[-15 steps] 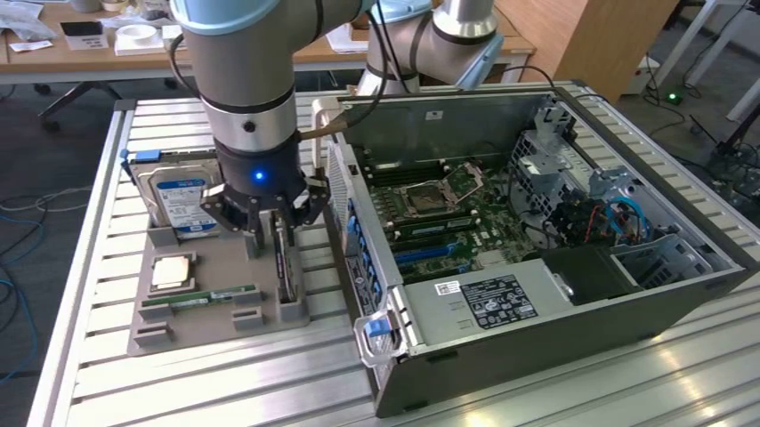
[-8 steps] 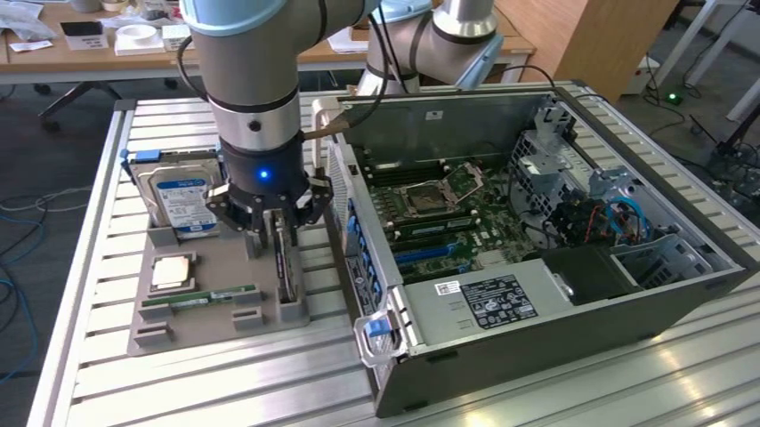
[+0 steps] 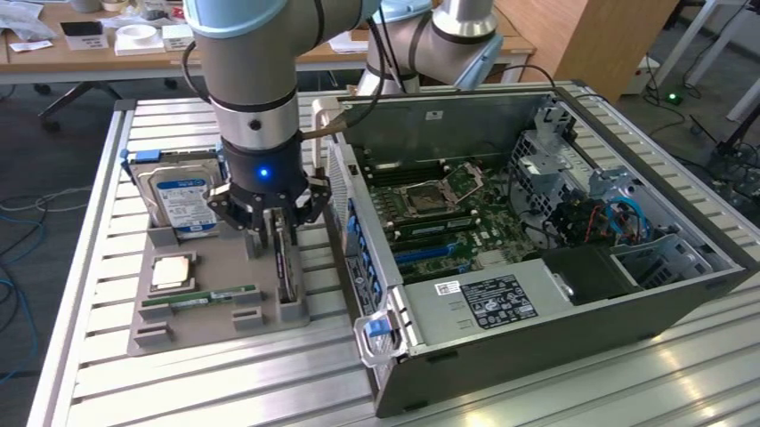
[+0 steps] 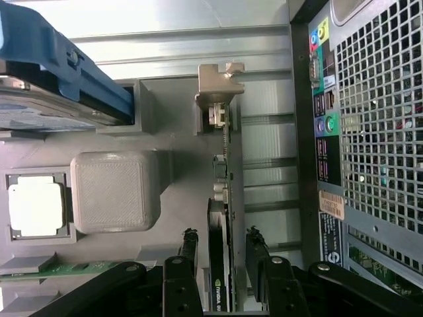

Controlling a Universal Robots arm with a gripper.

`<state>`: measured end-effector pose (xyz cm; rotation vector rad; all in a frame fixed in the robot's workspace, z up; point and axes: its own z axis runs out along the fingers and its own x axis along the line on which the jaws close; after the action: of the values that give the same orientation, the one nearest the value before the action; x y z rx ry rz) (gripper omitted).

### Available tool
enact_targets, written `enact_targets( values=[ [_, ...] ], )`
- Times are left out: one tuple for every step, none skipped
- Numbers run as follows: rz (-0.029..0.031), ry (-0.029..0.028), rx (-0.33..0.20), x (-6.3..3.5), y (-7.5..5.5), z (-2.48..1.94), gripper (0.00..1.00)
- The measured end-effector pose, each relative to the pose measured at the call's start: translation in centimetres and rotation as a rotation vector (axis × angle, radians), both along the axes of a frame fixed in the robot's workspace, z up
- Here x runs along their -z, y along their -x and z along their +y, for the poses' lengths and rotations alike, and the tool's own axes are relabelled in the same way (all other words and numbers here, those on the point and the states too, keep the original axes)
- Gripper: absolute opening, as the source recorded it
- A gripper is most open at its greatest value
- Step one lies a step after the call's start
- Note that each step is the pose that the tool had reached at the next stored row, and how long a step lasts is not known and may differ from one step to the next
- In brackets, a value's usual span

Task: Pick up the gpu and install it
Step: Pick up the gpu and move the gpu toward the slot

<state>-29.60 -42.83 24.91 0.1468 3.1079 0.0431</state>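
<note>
Daylight fills the exterior view evenly; shadows are soft, and the table slats show pale glare towards that view's right. The blue light on my wrist glows sharply. In my wrist view the table washes out, the processor burns white, and the near blue bracket is blurred.

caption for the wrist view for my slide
Gripper jaws open astride the gpu, which stands on edge in its grey holder tray, with the computer case's rear panel alongside.
</note>
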Motion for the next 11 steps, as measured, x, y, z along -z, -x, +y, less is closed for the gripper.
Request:
enact_targets(
  values=[
    [-0.0001, 0.0031, 0.000, 0.10, 0.0, 0.00, 0.43],
    [0.0001, 0.0053, 0.000, 0.21, 0.0, 0.00, 0.43],
    [0.0002, 0.0068, 0.000, 0.33, 0.0, 0.00, 0.43],
    [0.0001, 0.0078, 0.000, 0.45, 0.0, 0.00, 0.43],
    [0.0001, 0.0085, 0.000, 0.59, 0.0, 0.01, 0.43],
    [0.0002, 0.0091, 0.000, 0.75, 0.0, 0.01, 0.43],
    [0.0001, 0.0095, 0.000, 0.94, 0.0, 0.01, 0.43],
    [0.0000, 0.0099, 0.000, 1.12, 0.0, 0.01, 0.43],
    [0.0001, 0.0106, 0.000, 1.27, 0.0, 0.01, 0.43],
    [0.0001, 0.0111, 0.000, 1.39, 0.0, 0.01, 0.43],
    [0.0001, 0.0115, 0.000, 1.45, 0.0, 0.01, 0.43]
  ],
)
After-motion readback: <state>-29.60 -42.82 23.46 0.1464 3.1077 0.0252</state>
